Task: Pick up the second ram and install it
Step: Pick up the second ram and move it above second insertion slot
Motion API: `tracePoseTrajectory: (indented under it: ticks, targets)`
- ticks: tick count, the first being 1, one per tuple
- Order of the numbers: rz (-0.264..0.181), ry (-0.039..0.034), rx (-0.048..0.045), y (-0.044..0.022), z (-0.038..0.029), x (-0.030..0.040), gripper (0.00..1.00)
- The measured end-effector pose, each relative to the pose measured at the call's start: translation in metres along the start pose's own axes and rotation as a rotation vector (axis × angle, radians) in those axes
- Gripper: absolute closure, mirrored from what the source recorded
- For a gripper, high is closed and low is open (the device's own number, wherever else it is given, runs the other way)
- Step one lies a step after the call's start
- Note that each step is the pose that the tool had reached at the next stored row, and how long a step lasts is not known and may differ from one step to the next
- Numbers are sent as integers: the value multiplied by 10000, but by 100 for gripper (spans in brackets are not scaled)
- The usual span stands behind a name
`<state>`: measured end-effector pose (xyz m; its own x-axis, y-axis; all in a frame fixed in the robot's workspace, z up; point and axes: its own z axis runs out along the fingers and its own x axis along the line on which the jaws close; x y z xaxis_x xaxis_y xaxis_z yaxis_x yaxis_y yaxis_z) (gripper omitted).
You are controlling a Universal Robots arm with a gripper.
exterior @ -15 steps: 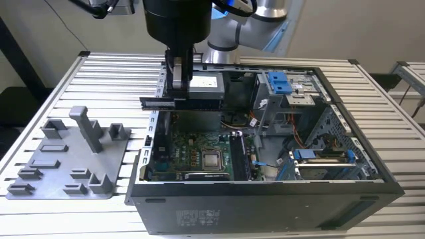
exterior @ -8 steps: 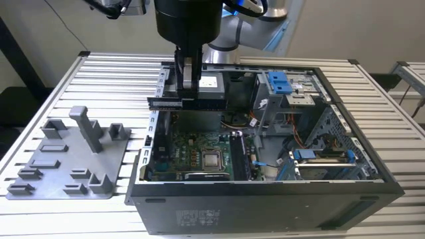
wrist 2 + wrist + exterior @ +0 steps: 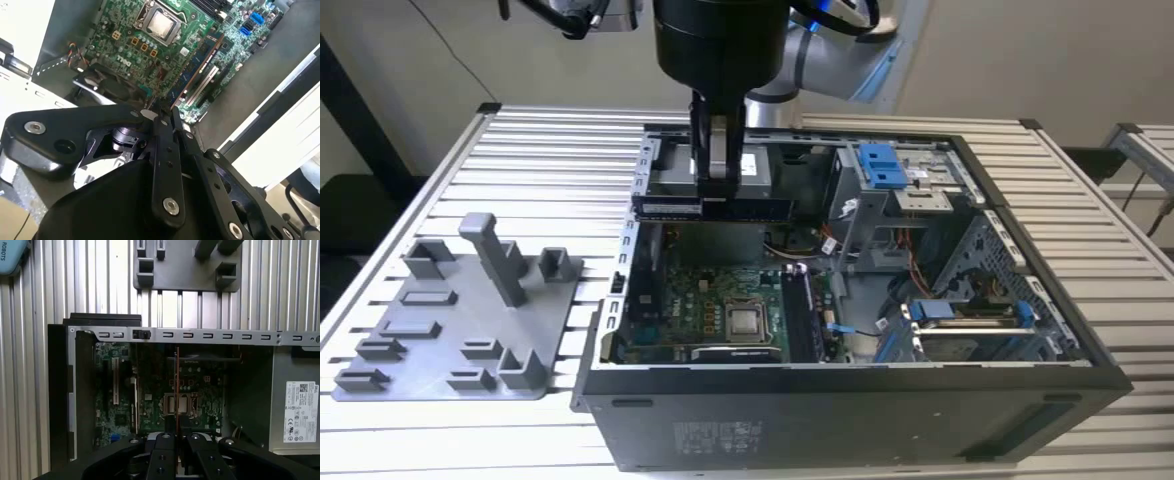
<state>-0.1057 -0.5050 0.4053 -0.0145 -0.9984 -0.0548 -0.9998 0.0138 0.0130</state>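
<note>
Exterior view: the hand (image 3: 716, 192) gripped the second ram (image 3: 761, 209) above the open computer case (image 3: 854, 430), mid-carry; not yet seated, lining up with the slots (image 3: 807, 310) looked key.

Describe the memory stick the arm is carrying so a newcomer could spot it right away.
Find the open computer case on the slatted table. Over it hangs the gripper, clamped on the second ram: a long, flat, dark stick with a pale label, held level in the air above the green motherboard.
</note>
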Motion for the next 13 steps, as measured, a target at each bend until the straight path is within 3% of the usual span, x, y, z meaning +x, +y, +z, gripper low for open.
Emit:
tracePoseTrajectory:
  ticks: [13]
  targets:
    - [-1, 0, 0, -203, -2, -3, 86]
